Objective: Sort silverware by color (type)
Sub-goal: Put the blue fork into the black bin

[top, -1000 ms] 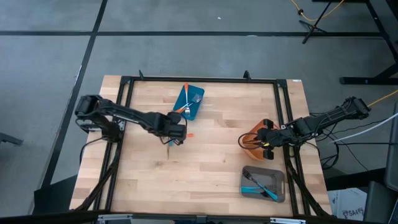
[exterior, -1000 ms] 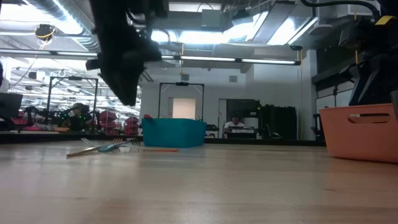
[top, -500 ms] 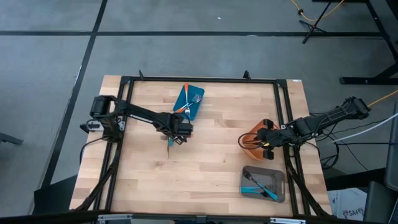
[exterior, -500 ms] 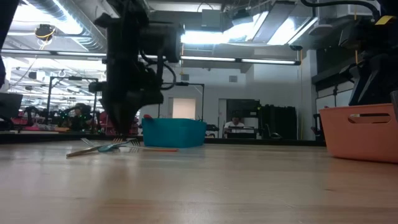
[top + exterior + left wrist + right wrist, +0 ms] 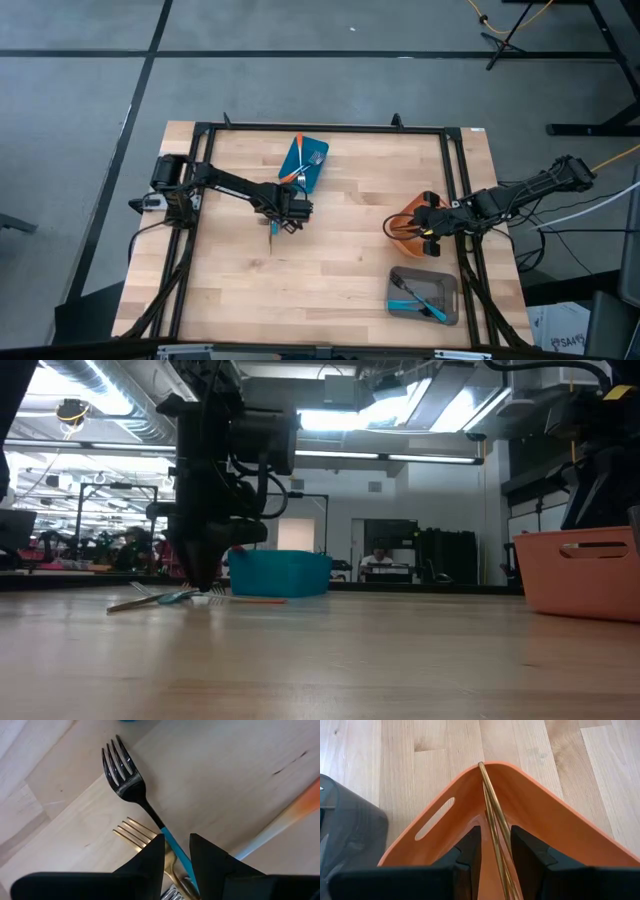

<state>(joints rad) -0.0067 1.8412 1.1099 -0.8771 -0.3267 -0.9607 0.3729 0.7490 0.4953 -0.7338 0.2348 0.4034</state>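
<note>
From the high view, the left gripper (image 5: 290,213) was seen low over the table just below the blue container (image 5: 304,164), above a few loose forks. The right gripper (image 5: 428,226) was seen at the orange container (image 5: 409,231), with the grey container (image 5: 424,296) nearer the front edge.

In the low view, the left gripper (image 5: 207,575) stood almost on the wood, its tips at the forks (image 5: 170,598) lying flat there.

In the left wrist view, the fingers (image 5: 150,857) were apart, with the blue-handled fork (image 5: 145,805) running between them and a gold fork (image 5: 142,836) crossing beside it. Nothing was clamped yet. The fork was judged light, stiff and thin, lying flat, so likely slippery; the coloured handle near its middle seemed the best place to take it, with care not to pinch the gold one too.

In the right wrist view, the fingers (image 5: 470,847) were part open around gold fork (image 5: 495,815) handles over the orange container.
</note>
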